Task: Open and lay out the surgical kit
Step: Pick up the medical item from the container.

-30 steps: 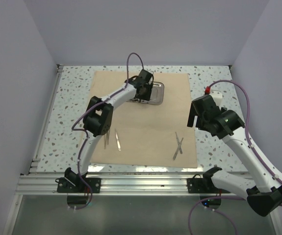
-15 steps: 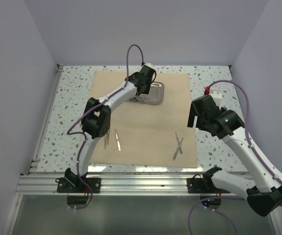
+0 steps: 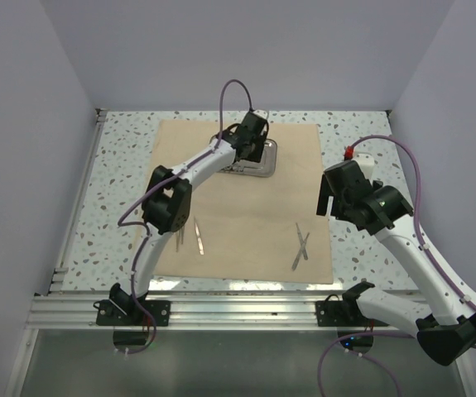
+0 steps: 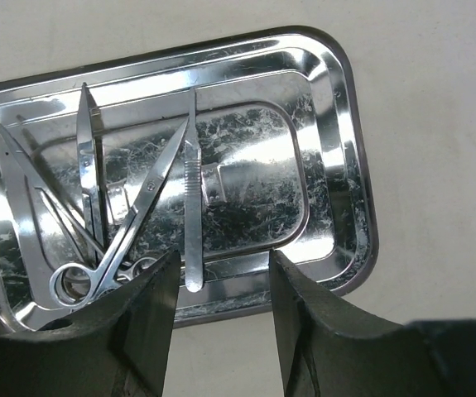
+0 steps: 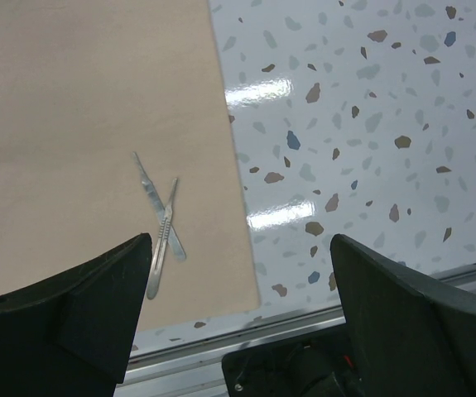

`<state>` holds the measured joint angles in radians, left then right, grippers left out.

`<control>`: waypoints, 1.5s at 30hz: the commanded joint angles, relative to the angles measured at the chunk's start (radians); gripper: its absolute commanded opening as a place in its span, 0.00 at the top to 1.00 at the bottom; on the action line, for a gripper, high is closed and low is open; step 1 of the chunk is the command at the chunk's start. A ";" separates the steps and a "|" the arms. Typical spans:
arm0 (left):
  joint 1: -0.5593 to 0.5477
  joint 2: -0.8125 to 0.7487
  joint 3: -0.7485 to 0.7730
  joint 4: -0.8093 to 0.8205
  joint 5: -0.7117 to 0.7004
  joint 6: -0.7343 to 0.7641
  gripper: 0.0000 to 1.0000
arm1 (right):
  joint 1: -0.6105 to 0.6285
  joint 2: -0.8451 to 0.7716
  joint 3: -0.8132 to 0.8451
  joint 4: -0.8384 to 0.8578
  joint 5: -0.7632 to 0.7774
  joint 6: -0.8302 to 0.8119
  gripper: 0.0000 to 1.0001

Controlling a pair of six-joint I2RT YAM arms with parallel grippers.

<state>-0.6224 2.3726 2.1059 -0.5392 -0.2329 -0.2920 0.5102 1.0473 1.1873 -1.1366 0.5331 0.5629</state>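
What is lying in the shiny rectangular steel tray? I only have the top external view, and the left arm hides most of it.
Observer: The left wrist view shows ring-handled silver scissors, thin silver tweezers and a straight flat silver handle in the shiny rectangular steel tray.
Operator: Is that arm holding any?
Observer: No. The left gripper is open above the tray's rim; the handle's end lines up between its fingers, unclamped.
Operator: And the other arm?
Observer: The right gripper is open and empty, over two crossed silver instruments near the beige cloth edge.
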 commanded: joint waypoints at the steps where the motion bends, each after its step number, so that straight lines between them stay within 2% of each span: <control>1: 0.006 0.051 0.045 0.015 0.023 0.008 0.49 | -0.002 0.000 0.008 0.011 0.025 -0.009 0.07; 19: 0.059 0.117 0.005 -0.033 0.066 -0.041 0.49 | -0.001 0.030 0.012 0.011 0.030 0.006 0.07; 29: 0.038 0.053 -0.184 -0.031 0.110 -0.072 0.60 | -0.001 0.026 0.005 0.011 0.036 0.012 0.07; 34: 0.020 0.040 -0.225 -0.034 0.101 -0.084 0.60 | -0.001 0.016 -0.003 0.011 0.033 0.014 0.07; 40: 0.018 0.074 -0.190 -0.051 0.099 -0.084 0.60 | -0.001 0.003 -0.014 0.012 0.025 0.012 0.07; 45: 0.023 0.155 -0.067 -0.126 0.058 -0.085 0.60 | -0.001 0.005 -0.015 0.017 0.021 0.009 0.07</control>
<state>-0.5987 2.4168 2.0094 -0.5182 -0.1829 -0.3557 0.5102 1.0668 1.1717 -1.1355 0.5327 0.5652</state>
